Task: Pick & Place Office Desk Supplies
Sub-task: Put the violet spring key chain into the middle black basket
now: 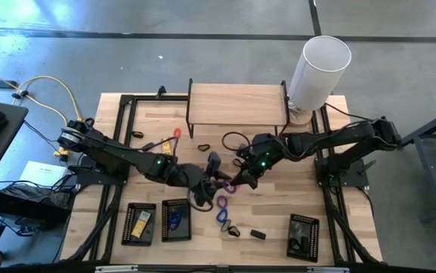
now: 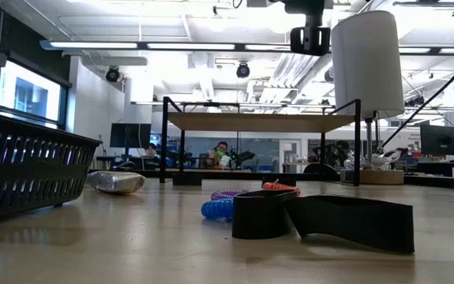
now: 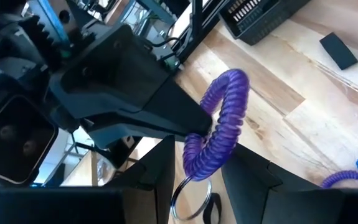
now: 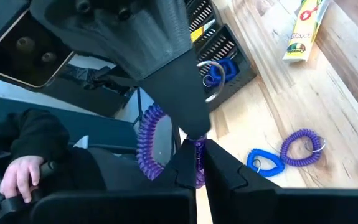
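Hanging between the two grippers, above the middle of the table, a purple coil is held. It is a soft, springy loop, like a curly phone cord, with a small metal ring at one end. It looks very light. It will likely stretch and wobble if it is pulled, so it should be moved gently. The best place to take hold is judged to be across the thick curly part, not the thin ring, which could slip.

The left gripper is partway open around the coil, near the ring end. The right gripper is squeezed tight on the same coil, with the curls bulging out beside its fingers. So the coil is pinched only by the right gripper, and the grippers are almost touching each other.

On the table just near of them, another purple coil and a blue coil are seen lying loose. Black trays are set along the near edge, one with a blue thing already in it.
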Robot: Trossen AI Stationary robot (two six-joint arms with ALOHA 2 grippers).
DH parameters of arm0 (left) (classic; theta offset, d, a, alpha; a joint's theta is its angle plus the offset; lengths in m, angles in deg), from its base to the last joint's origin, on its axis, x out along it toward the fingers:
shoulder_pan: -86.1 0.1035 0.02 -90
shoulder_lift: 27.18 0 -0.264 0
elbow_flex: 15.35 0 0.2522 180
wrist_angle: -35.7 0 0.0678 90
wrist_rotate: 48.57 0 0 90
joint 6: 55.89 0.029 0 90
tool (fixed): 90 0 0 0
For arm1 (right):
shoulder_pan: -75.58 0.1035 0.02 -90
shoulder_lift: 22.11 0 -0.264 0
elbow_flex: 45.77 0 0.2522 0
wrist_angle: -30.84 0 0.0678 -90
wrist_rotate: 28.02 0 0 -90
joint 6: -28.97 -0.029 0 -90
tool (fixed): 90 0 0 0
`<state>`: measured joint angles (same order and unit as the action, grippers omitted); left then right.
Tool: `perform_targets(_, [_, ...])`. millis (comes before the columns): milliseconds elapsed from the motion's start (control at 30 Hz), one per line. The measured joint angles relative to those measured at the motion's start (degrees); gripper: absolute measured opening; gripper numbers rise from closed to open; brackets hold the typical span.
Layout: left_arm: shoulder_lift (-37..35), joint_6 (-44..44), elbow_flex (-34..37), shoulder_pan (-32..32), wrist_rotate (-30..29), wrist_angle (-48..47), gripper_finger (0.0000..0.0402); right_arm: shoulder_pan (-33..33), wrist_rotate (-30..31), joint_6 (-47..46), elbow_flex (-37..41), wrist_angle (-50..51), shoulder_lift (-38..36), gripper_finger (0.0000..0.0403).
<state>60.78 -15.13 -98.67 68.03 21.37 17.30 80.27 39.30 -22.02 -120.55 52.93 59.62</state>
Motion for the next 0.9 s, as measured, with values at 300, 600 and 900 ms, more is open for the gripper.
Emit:
perform_targets(300, [0.0, 0.3, 0.0, 0.0, -0.1, 0.2, 0.0117, 0.0, 0.9, 0.0, 0.0, 2.2, 0.0, 0.0004])
perform_targets(600, [0.0, -1.6, 0.0, 0.0, -0.2, 0.2, 0.0084, 0.0, 0.9, 0.0, 0.0, 2.3, 0.0, 0.0004])
perform_targets(900, [0.0, -2.8, 0.0, -1.0, -0.3, 0.2, 0.0029, 0.0, 0.2, 0.1, 0.0, 2.3, 0.0, 0.0008])
